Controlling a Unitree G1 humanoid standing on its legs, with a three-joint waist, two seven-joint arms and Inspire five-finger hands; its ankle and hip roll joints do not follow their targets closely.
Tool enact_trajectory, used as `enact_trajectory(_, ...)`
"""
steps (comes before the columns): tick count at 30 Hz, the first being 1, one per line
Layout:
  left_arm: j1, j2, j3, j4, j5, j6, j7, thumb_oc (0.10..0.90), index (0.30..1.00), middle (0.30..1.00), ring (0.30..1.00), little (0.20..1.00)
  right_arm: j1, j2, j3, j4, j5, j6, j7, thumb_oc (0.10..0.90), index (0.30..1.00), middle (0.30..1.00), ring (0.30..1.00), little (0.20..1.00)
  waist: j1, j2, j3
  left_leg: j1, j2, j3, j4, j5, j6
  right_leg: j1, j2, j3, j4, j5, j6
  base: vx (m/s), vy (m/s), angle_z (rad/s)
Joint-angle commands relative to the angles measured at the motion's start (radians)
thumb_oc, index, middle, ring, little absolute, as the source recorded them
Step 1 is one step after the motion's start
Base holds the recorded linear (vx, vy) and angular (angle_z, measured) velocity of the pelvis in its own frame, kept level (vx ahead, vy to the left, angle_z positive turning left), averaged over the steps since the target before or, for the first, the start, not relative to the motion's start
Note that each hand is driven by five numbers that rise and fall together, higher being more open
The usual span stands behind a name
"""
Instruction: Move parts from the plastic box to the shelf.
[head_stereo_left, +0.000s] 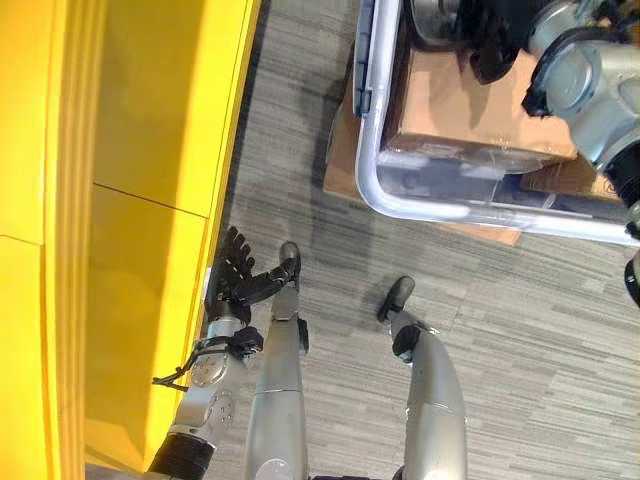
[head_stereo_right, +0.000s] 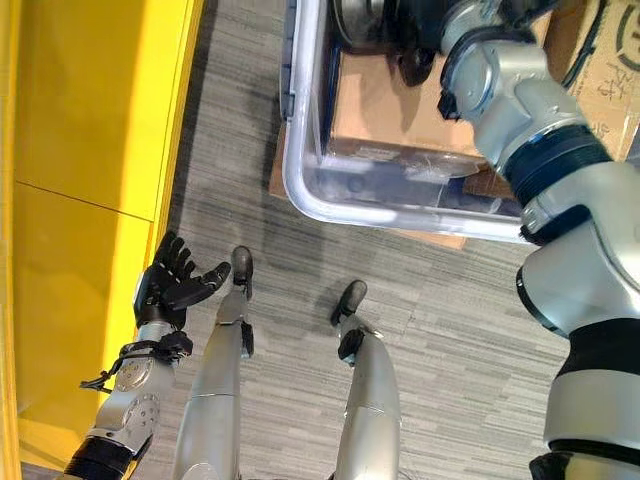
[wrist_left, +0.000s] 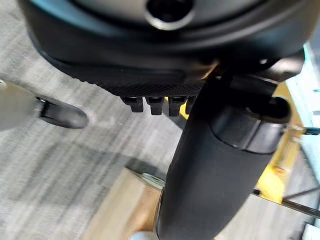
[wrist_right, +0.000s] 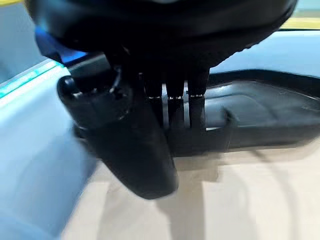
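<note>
Right hand (head_stereo_right: 415, 40) reached into plastic box (head_stereo_left: 372, 170) at one o'clock, grip on dark part (wrist_right: 260, 115) unclear | left hand (head_stereo_right: 172, 283) idle, fingers apart, beside yellow shelf (head_stereo_left: 150, 120) at nine o'clock.

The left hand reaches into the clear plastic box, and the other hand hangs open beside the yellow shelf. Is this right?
Not quite: the sides are swapped. In the right eye view the right hand reaches into the plastic box, and the left hand hangs open beside the yellow shelf.
</note>
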Motion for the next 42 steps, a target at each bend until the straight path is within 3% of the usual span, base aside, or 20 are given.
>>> enact_trajectory(1,0.028,0.03,0.029,-0.092,-0.011,-0.059,-0.008,0.9,1.0,1.0,1.0,1.0,-0.049,-0.066,0.026,-0.096,0.015,-0.021,-0.016,0.4,0.3,0.3,0.3,0.3,0.002,-0.014,0.013,0.125,0.009,-0.03,0.129,-0.242,-0.01,0.172,0.028,0.032,-0.052,0.011,0.108,-0.04,0.008,0.02)
enact_trajectory(13,0.045,0.05,0.083,-0.044,-0.006,-0.046,-0.027,0.9,1.0,1.0,1.0,1.0,0.101,-0.106,-0.059,-0.28,-0.001,-0.038,0.026,0.4,0.3,0.3,0.3,0.3,0.016,-0.037,-0.006,0.315,0.007,-0.022,0.001,-0.167,-0.015,0.361,0.036,0.002,-0.171,0.065,0.099,-0.03,-0.002,0.01)
enact_trajectory(17,0.069,0.063,0.091,-0.047,-0.002,-0.033,-0.058,0.9,1.0,1.0,1.0,1.0,0.154,-0.138,-0.087,-0.349,0.006,-0.053,0.048,0.4,0.3,0.3,0.3,0.3,0.014,-0.045,-0.06,0.407,0.009,-0.019,-0.047,-0.157,-0.017,0.454,0.043,0.001,-0.226,0.074,0.102,0.04,-0.023,-0.01)
enact_trajectory(26,0.121,0.077,0.136,-0.06,-0.004,-0.017,-0.11,0.9,1.0,1.0,1.0,1.0,0.212,-0.291,-0.12,-0.572,0.041,-0.097,0.089,0.4,0.3,0.3,0.3,0.3,-0.02,-0.049,-0.197,0.577,0.012,0.007,-0.191,-0.107,-0.021,0.619,0.041,-0.003,-0.389,0.118,0.117,0.04,-0.004,-0.02)
enact_trajectory(37,0.159,0.068,0.164,-0.083,0.04,-0.011,-0.135,0.9,1.0,1.0,1.0,1.0,0.252,-0.404,-0.155,-0.691,0.066,-0.125,0.112,0.4,0.3,0.3,0.3,0.3,-0.05,-0.038,-0.312,0.687,0.008,0.041,-0.319,-0.062,-0.031,0.709,0.043,0.008,-0.508,0.169,0.14,0.04,0.013,-0.06)
enact_trajectory(42,0.14,0.117,0.183,-0.143,0.141,-0.028,-0.128,0.9,1.0,1.0,1.0,1.0,0.275,-0.421,-0.161,-0.72,0.088,-0.14,0.14,0.4,0.3,0.3,0.3,0.3,-0.057,-0.038,-0.349,0.726,0.008,0.055,-0.331,-0.069,-0.03,0.734,0.042,0.022,-0.52,0.174,0.144,0.05,0.01,-0.04)
